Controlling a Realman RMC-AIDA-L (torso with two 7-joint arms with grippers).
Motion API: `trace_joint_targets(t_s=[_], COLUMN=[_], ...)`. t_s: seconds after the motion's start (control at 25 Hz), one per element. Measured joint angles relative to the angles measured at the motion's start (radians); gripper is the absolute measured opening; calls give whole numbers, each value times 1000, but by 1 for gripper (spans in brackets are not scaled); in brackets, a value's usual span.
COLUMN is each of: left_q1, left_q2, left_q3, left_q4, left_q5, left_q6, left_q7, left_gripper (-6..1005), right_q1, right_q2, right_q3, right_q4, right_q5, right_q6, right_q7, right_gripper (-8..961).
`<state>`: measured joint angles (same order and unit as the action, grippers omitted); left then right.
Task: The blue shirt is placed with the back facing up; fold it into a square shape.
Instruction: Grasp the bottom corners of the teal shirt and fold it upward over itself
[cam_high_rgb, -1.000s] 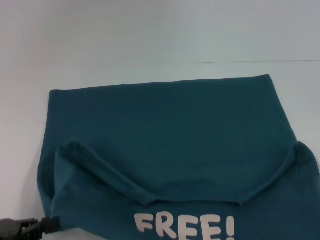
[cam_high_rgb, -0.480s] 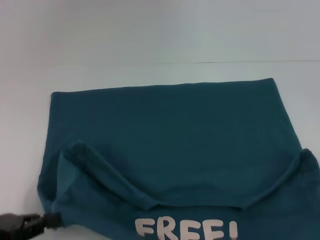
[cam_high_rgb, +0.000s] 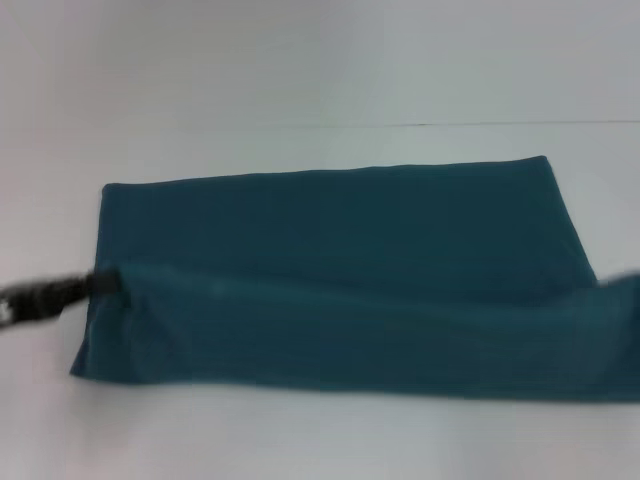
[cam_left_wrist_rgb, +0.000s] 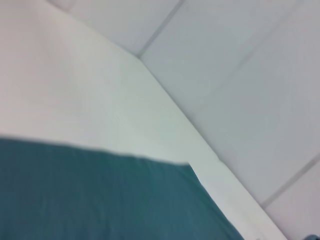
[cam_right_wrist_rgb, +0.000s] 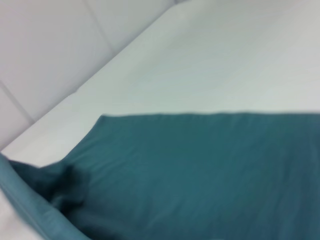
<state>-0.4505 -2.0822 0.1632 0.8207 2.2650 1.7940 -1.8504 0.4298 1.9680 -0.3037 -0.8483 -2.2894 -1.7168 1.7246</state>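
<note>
Left hand (cam_high_rgb: 100, 284): at the shirt's left edge, raised over the left side of the table; its dark tip meets the lifted fold, so it looks clenched on the cloth, though blur hides the fingers themselves.
Right hand: a raised bit of cloth shows at the right border of the head view, and it is gripping the cloth.
Blue shirt (cam_high_rgb: 340, 270): spread wide across the middle of the table, far edge straight and roughly parallel to the table's far edge. The near part is lifted and carried over the flat part, forming a long ridge running from left to right. Only plain teal fabric shows.
Shirt in left wrist view (cam_left_wrist_rgb: 100, 200): flat cloth with one corner lying on the white surface.
Shirt in right wrist view (cam_right_wrist_rgb: 200, 170): flat cloth with a rumpled, raised fold at one end.
Table (cam_high_rgb: 300, 440): white, bare along the near edge.
</note>
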Motion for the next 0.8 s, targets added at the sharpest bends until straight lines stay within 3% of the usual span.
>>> trace_joint_targets(t_s=[0.44, 0.48, 0.52, 0.8], left_q1=[-195, -204, -218, -274], left_q2=[4, 2, -2, -23], left_q3=[23, 23, 23, 52], left_q4=[-172, -183, -199, -265], left_q5=[-20, -20, -21, -22], left_q6=[-510, -547, -608, -837], left_q7=[-19, -16, -10, 22], left_gripper=[24, 24, 24, 24], right_q1=[185, 212, 212, 313], right_q2=[-10, -5, -5, 28], right_q3=[-69, -99, -99, -189], right_q4=[184, 218, 218, 344], right_q5=[-4, -2, -2, 0], right_q6=[428, 519, 519, 865], right_q7=[10, 7, 7, -53], right_gripper=[43, 43, 43, 43])
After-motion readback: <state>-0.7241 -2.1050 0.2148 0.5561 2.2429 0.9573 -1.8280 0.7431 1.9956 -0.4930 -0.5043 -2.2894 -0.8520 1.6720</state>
